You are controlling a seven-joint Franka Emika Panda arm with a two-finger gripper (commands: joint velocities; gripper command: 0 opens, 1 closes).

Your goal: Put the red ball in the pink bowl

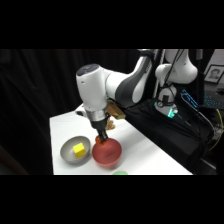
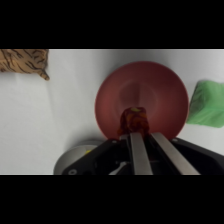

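The pink bowl [image 2: 140,90] fills the middle of the wrist view, with my gripper [image 2: 141,133] right over its near rim. A small red-orange ball [image 2: 134,120] sits at the fingertips, and the fingers are shut on it. In the side view the gripper [image 1: 102,138] points down just above the pink bowl [image 1: 107,154] at the table's front. The ball itself is hard to make out in the side view.
A grey bowl [image 1: 71,150] holding a yellow cube [image 1: 79,149] stands directly left of the pink bowl. A tiger-striped object [image 2: 22,61] lies further back on the table. A green object [image 2: 206,102] lies beside the pink bowl, near the table's front edge [image 1: 120,173].
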